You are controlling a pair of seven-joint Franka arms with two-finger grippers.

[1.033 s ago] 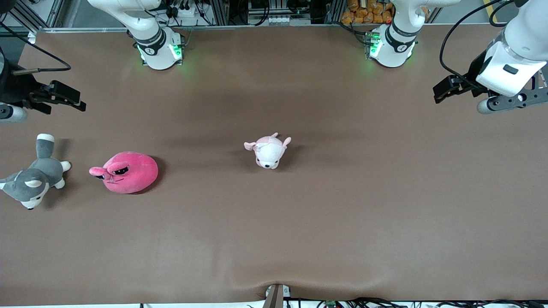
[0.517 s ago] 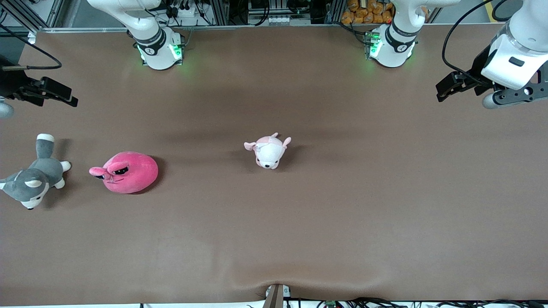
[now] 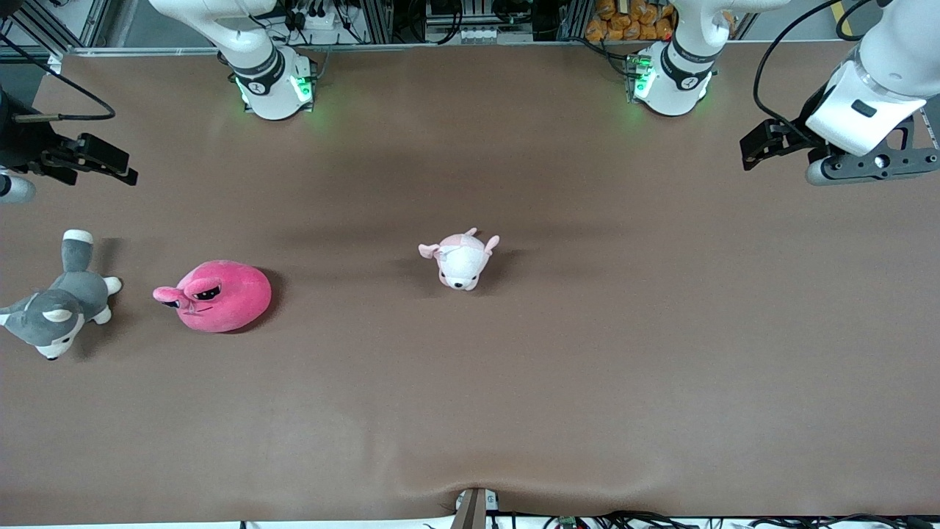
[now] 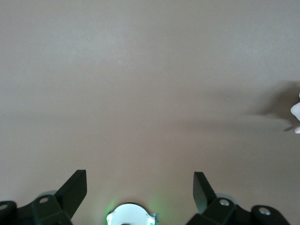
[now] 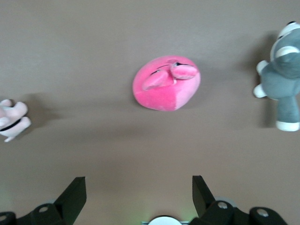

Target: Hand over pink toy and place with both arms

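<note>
From my seat, the grey dog (image 3: pixel 51 312) runs off the front view's edge at its head, and in my right wrist view (image 5: pixel 281 77) its head is cut too. The small pale pink animal (image 5: pixel 11 121) shows only partly there, and in the left wrist view it is a mere white sliver (image 4: pixel 296 112). The right arm (image 3: pixel 22 150) is mostly out of frame.
</note>
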